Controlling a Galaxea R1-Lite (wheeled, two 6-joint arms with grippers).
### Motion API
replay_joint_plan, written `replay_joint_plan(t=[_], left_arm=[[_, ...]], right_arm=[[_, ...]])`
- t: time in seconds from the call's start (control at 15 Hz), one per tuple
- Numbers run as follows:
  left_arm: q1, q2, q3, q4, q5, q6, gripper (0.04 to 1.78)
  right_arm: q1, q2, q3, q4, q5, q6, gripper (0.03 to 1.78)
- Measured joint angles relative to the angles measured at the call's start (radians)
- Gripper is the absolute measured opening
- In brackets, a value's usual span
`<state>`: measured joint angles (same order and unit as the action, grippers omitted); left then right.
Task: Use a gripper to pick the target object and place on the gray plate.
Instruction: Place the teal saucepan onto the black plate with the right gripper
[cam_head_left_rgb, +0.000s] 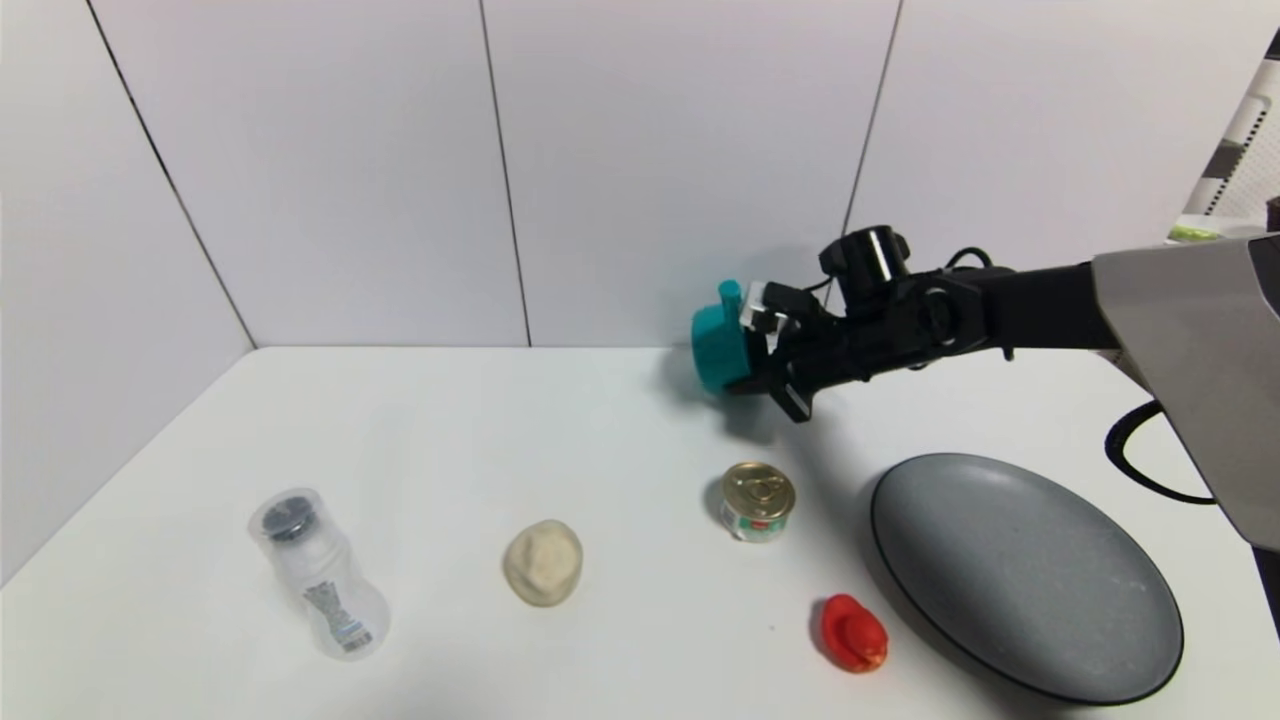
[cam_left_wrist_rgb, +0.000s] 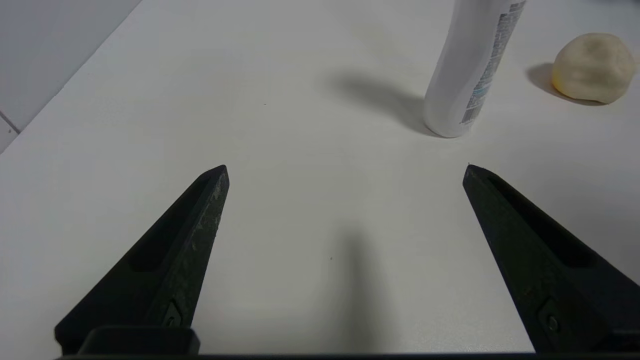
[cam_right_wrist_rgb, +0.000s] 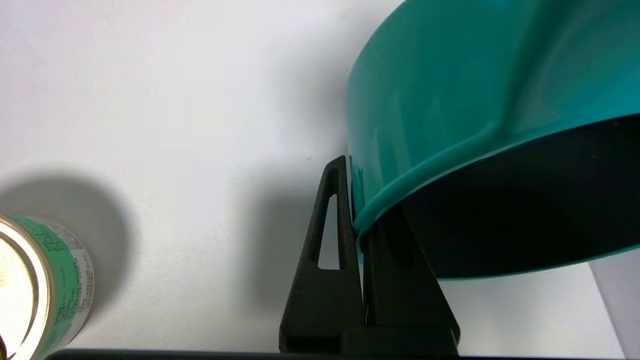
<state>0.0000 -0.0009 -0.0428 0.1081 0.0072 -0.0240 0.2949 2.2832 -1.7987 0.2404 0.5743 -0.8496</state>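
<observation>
The right claw (cam_head_left_rgb: 770, 375) is clamped on the rim of the teal saucepan (cam_head_left_rgb: 718, 345), holding it in the air above the white surface (cam_head_left_rgb: 450, 430), at 10 o'clock from the gray plate (cam_head_left_rgb: 1025, 575). The left claw (cam_left_wrist_rgb: 345, 172) hangs spread wide over the surface.

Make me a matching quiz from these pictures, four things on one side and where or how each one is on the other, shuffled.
1 teal saucepan
2 gray plate
3 gold-lidded can
4 left claw

a open above bare table
b on the table near the plate, beside a red toy
c held off the table in the right claw
d on the table, nothing on it

Pairs: 1-c, 2-d, 3-b, 4-a
</observation>
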Motion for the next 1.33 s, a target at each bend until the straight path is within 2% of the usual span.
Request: replay_joint_plan(t=[0.27, 0.47, 0.67, 0.87, 1.0, 1.07, 1.2, 1.33], left_arm=[[0.001, 0.0, 0.0, 0.0, 0.0, 0.0, 1.69], [0.001, 0.0, 0.0, 0.0, 0.0, 0.0, 1.69], [0.001, 0.0, 0.0, 0.0, 0.0, 0.0, 1.69], [0.0, 0.0, 0.0, 0.0, 0.0, 0.0, 1.69], [0.001, 0.0, 0.0, 0.0, 0.0, 0.0, 1.69], [0.001, 0.0, 0.0, 0.0, 0.0, 0.0, 1.69], [0.001, 0.0, 0.0, 0.0, 0.0, 0.0, 1.69], [0.001, 0.0, 0.0, 0.0, 0.0, 0.0, 1.69]], right_arm=[[-0.016, -0.04, -0.002, -0.024, 0.003, 0.019, 0.09], [-0.053, -0.128, -0.002, -0.021, 0.004, 0.083, 0.09], [-0.123, -0.269, 0.013, -0.005, 0.009, 0.168, 0.09], [-0.212, -0.427, 0.088, 0.028, 0.047, 0.166, 0.09], [-0.279, -0.535, 0.194, 0.033, 0.109, 0.1, 0.09], [-0.311, -0.58, 0.26, 0.035, 0.148, 0.039, 0.09], [-0.377, -0.658, 0.416, 0.038, 0.234, -0.132, 0.09], [-0.43, -0.714, 0.589, 0.041, 0.292, -0.33, 0.09]])
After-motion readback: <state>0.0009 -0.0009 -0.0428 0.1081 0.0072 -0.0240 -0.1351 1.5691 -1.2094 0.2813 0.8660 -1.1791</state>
